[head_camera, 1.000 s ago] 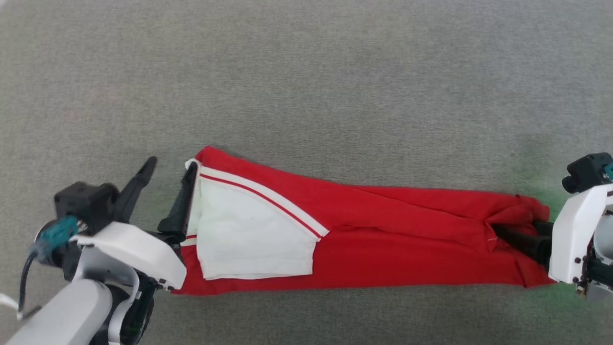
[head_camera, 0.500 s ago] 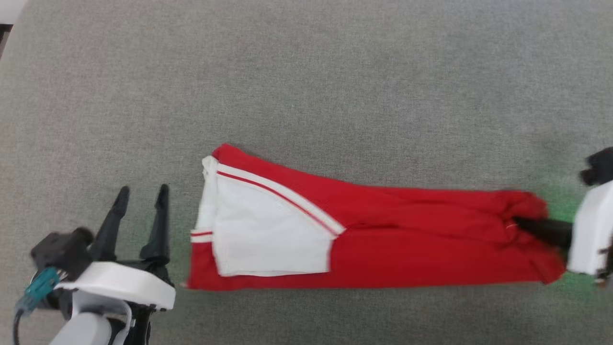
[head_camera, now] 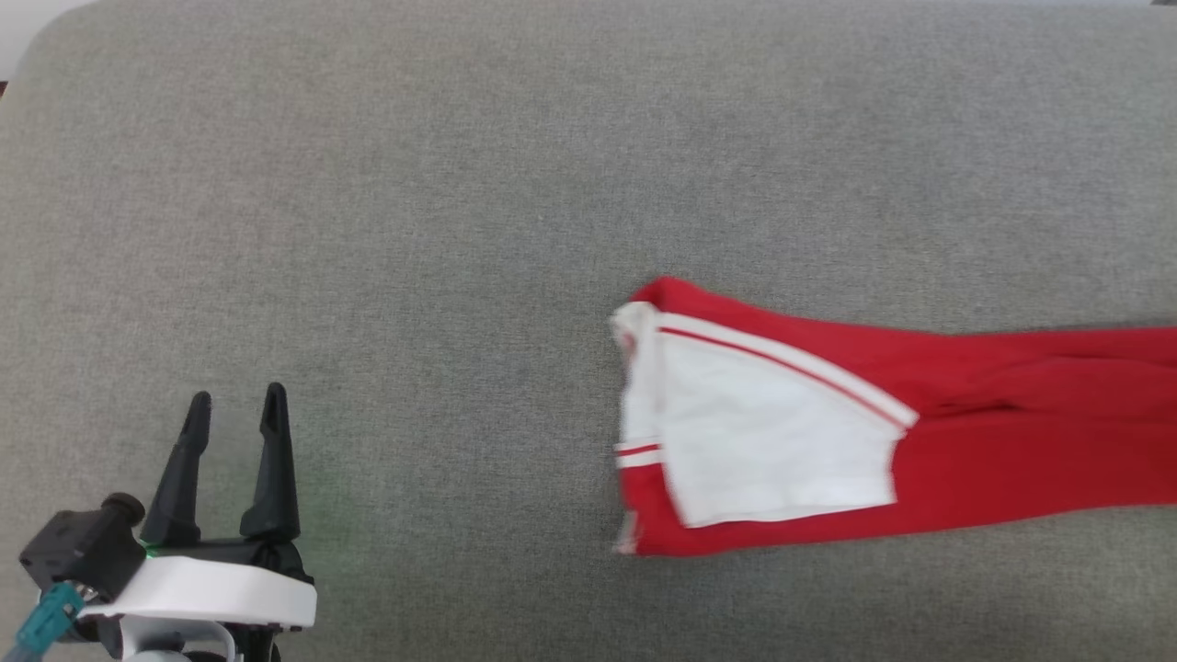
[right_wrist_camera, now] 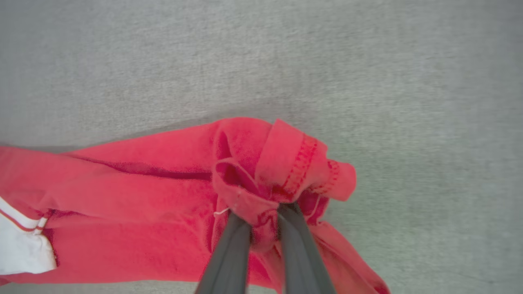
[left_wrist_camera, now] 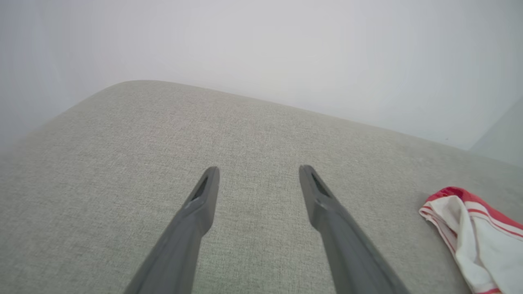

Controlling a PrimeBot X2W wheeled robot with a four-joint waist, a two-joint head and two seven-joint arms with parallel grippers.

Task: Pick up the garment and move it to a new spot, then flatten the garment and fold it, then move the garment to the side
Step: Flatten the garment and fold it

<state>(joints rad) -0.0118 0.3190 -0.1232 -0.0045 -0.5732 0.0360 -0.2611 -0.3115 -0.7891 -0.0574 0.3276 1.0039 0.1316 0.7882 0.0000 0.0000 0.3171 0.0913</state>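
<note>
At lower left of the head view the left claw (head_camera: 236, 393) stood spread and empty over the grey surface (head_camera: 552, 184), well apart from the garment (head_camera: 965, 441), a long folded red strip at right with a white sleeve (head_camera: 772, 432) uppermost. In the right wrist view the right claw (right_wrist_camera: 261, 220) pinched a bunched wad of red hem (right_wrist_camera: 302, 163); the slide aside would likely go best low and slow, so the folds held. The strip's right end ran off the head view's edge, and the claw's tips were buried in cloth, the layers gripped impossible to count.
</note>
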